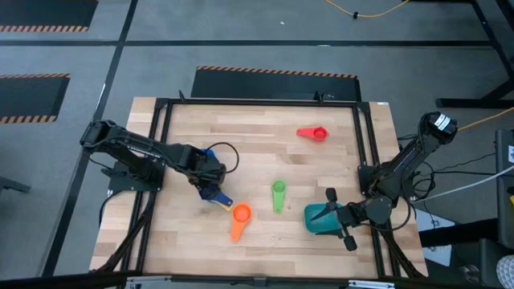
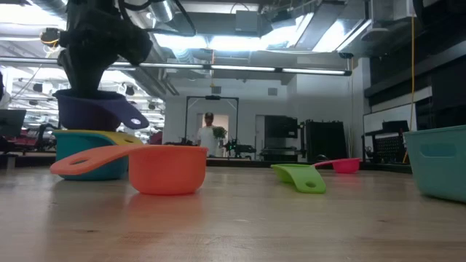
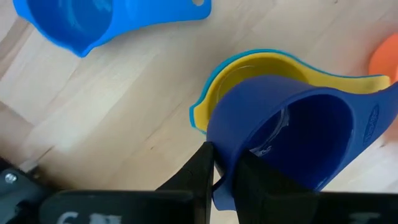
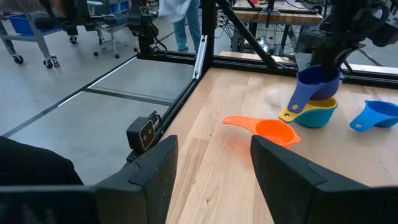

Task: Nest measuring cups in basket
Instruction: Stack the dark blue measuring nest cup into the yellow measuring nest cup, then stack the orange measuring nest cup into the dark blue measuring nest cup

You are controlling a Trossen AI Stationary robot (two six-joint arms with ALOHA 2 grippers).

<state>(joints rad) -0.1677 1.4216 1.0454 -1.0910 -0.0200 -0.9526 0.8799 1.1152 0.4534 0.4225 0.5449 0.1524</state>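
My left gripper (image 3: 224, 165) is shut on the dark blue cup (image 3: 292, 130), just above a yellow cup (image 3: 261, 65) nested in a teal-blue cup (image 2: 87, 156). A light blue cup (image 3: 81, 22) stands behind them on the table. The orange cup (image 1: 239, 217), the green cup (image 1: 278, 195) and the red cup (image 1: 313, 132) each lie alone on the wood. The teal basket (image 1: 317, 218) sits near the table's right near corner. My right gripper (image 1: 339, 218) is open at the basket's right side; the right wrist view does not show the basket. My left gripper holds the dark blue cup by its wall at the rim (image 3: 222, 149), on the side away from the handle (image 3: 373, 118). One finger is inside the cup and one outside, coming from above. The cup hangs over the yellow cup; whether the two touch, I cannot tell.
Black rails (image 1: 161, 160) frame the table on all sides. Bare wood lies between the green cup and the red cup. A person (image 2: 210, 135) stands far off in the room behind the table.
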